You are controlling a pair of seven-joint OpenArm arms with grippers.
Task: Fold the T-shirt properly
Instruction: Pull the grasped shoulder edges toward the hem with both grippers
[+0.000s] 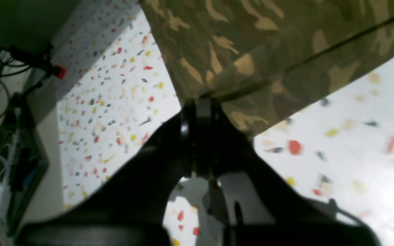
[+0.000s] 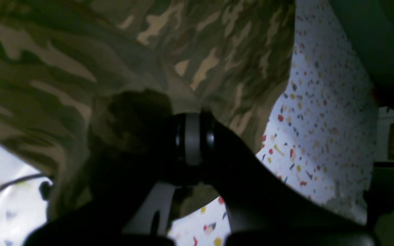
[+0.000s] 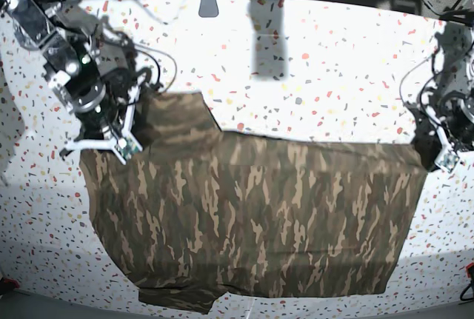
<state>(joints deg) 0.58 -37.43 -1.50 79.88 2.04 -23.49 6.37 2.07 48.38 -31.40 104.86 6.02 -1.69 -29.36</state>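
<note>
Speckled white worktop (image 3: 311, 60) is covered across its near half by the camouflage T-shirt (image 3: 252, 223). Its hem corner is clamped in the left tool (image 1: 202, 102), and bunched cloth is clamped in the right tool (image 2: 192, 136). No writing can be read.

We find the base view evenly bright, the white speckled bench (image 3: 311, 82) lit from above, and a vertical grey shadow band crossing it near the top centre. Straight lines bow toward the edges of this view, and the corners fall dark. The left wrist view is softly blurred throughout. The bench glares to near white at lower right, where its speckles smear. The fingers (image 1: 202, 112) read as a black silhouette without surface detail. The right wrist view is dimmest. The shirt (image 2: 80, 61) sits underexposed and muddy, the fingers (image 2: 193, 136) merge into shadow, and only a grey band catches light.
</note>
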